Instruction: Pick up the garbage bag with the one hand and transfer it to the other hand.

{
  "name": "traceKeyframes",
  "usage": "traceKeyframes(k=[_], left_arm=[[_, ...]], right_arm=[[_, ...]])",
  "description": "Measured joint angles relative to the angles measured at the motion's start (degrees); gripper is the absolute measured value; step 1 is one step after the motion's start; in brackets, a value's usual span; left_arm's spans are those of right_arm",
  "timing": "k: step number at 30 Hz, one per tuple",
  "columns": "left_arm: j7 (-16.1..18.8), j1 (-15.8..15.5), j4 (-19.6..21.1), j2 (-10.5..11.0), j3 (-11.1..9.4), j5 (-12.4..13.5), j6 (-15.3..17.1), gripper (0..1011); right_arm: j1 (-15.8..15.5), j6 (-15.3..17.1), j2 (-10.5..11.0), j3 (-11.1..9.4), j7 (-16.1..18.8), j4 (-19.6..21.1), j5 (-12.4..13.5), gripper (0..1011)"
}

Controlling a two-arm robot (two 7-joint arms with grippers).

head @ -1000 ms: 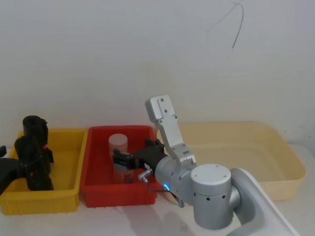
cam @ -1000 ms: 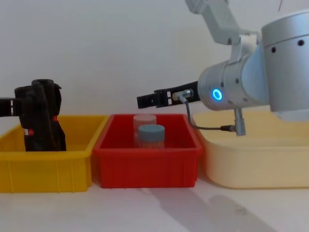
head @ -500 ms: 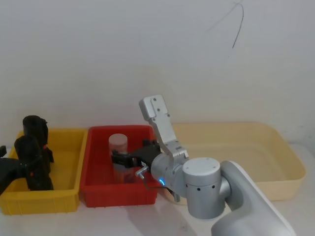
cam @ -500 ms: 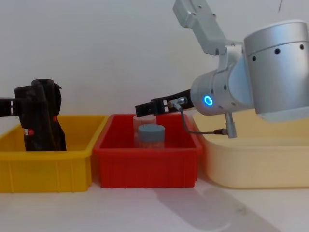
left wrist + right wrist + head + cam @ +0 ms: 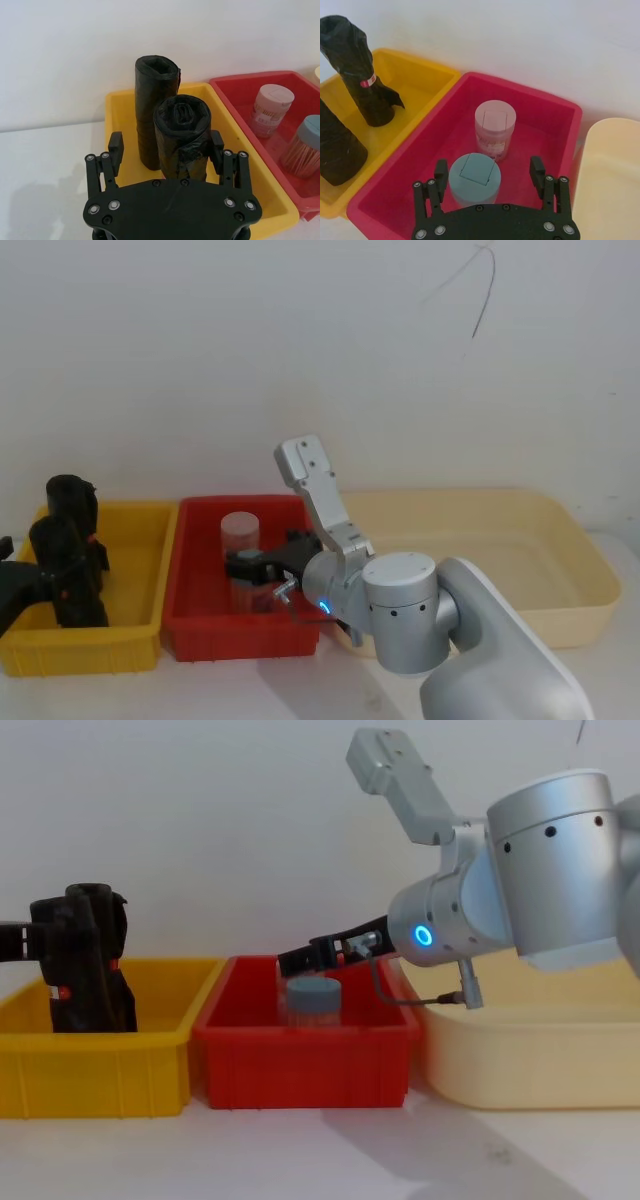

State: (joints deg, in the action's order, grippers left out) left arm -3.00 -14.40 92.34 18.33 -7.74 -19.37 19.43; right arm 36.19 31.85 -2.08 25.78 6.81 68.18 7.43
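Observation:
Two black rolled garbage bags stand upright in the yellow bin (image 5: 130, 640). The nearer garbage bag (image 5: 182, 130) sits between the fingers of my left gripper (image 5: 166, 145), which is open, with a gap showing at one finger. The farther bag (image 5: 156, 85) stands just behind it. From the head view, the left gripper (image 5: 45, 580) reaches in from the left edge at the near bag (image 5: 62, 570). My right gripper (image 5: 488, 172), on the arm with the blue ring light (image 5: 424, 934), hangs open over the red bin (image 5: 530, 107), holding nothing.
In the red bin stand a pink-lidded jar (image 5: 495, 122) and a blue-lidded jar (image 5: 474, 177), right under the right gripper. A large cream tub (image 5: 560, 540) sits to the right. A white wall rises close behind the bins.
The right arm has swung left and tipped its gripper down toward the red bin. The left gripper and the bags have not moved.

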Motion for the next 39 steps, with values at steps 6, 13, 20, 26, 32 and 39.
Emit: traceKeyframes(k=[6, 13, 20, 26, 32, 39], left_arm=[[0.0, 0.0, 0.0, 0.0, 0.0, 0.0, 0.0, 1001], [0.0, 0.0, 0.0, 0.0, 0.0, 0.0, 0.0, 1001], [0.0, 0.0, 0.0, 0.0, 0.0, 0.0, 0.0, 1001], [0.0, 0.0, 0.0, 0.0, 0.0, 0.0, 0.0, 1001], [0.0, 0.0, 0.0, 0.0, 0.0, 0.0, 0.0, 1001], [0.0, 0.0, 0.0, 0.0, 0.0, 0.0, 0.0, 1001]], right_arm=[[0.5, 1.0, -0.3, 0.0, 0.5, -0.9, -0.1, 1001], [0.9, 2.0, -0.7, 0.0, 0.9, -1.9, -0.3, 1001], [1.1, 2.5, -0.9, 0.0, 1.1, -2.3, -0.6, 1001], [1.1, 2.7, -1.2, 0.0, 1.2, -2.9, -1.0, 1001], [1.1, 2.6, -1.4, 0.0, 1.2, -3.5, -1.3, 1001], [1.2, 2.4, -1.6, 0.0, 1.2, -4.0, -1.5, 1002]])
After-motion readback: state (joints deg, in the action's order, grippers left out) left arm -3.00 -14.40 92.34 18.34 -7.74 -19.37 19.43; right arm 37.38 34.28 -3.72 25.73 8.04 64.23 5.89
